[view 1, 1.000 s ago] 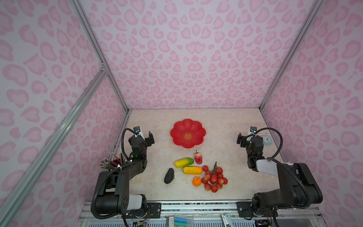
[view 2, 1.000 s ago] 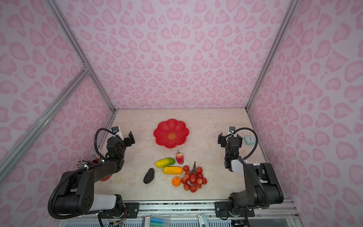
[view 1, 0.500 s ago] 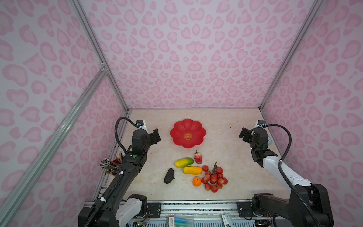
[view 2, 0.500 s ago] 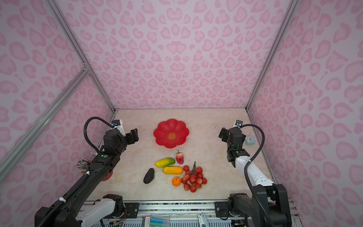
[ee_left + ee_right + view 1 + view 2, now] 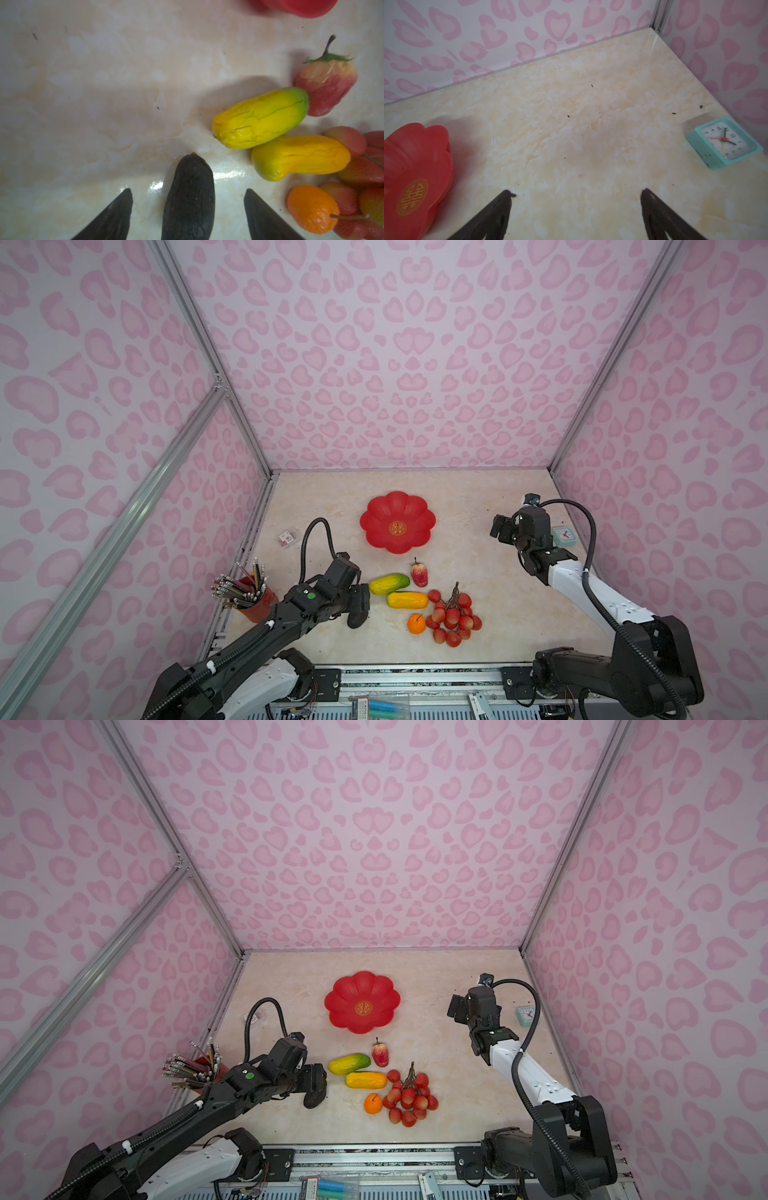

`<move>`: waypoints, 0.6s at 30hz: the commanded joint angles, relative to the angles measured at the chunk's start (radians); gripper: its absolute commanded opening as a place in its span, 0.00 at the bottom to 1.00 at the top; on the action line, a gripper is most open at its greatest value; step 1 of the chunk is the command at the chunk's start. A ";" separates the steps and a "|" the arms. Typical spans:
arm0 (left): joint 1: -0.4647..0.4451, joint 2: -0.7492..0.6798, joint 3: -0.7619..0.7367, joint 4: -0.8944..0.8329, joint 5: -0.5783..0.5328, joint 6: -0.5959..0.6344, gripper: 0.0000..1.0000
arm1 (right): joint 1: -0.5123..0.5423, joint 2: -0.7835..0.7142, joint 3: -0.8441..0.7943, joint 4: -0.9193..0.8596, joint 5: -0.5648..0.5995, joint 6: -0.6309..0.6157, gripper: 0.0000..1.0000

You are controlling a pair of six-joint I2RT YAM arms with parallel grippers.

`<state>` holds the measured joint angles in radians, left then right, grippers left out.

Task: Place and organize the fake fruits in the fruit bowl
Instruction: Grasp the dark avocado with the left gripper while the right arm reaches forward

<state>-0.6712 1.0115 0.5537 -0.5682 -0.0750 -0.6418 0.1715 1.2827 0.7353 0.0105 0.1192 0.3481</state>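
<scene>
Pink heart-patterned walls enclose a cream marble tabletop (image 5: 478, 572). The red flower-shaped fruit bowl (image 5: 374, 522) sits empty at the back, well apart from the fruits grouped near the front. The right gripper (image 5: 575, 192) hangs spread wide over bare table. The left gripper (image 5: 188, 190) straddles the dark avocado (image 5: 189, 209), jaws apart with gaps either side. Closing off-centre could squeeze the tapered avocado out, or knock the nearby mangoes (image 5: 259, 118).

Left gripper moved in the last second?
Yes. The left gripper went from level with the glossy red flower-shaped bowl toward the near table edge. Its open fingers now straddle the dark bumpy avocado.
</scene>
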 commanded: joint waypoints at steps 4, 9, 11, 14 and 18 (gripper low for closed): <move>-0.054 0.127 0.009 -0.006 -0.019 -0.052 0.81 | 0.006 0.016 0.014 0.002 -0.034 0.017 0.96; -0.054 0.165 -0.006 0.024 -0.011 -0.062 0.52 | 0.006 -0.006 0.011 -0.003 -0.044 0.018 0.96; -0.054 0.140 -0.018 0.041 -0.002 -0.062 0.47 | 0.006 -0.016 0.007 0.000 -0.043 0.018 0.96; -0.054 0.074 0.008 0.010 -0.024 -0.041 0.44 | 0.007 -0.017 0.017 -0.009 -0.051 0.017 0.96; -0.025 0.014 0.146 -0.031 -0.065 0.044 0.44 | 0.025 -0.014 0.043 -0.033 -0.076 0.006 0.93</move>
<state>-0.7147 1.0454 0.6357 -0.5945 -0.0963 -0.6571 0.1837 1.2655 0.7643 -0.0090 0.0700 0.3630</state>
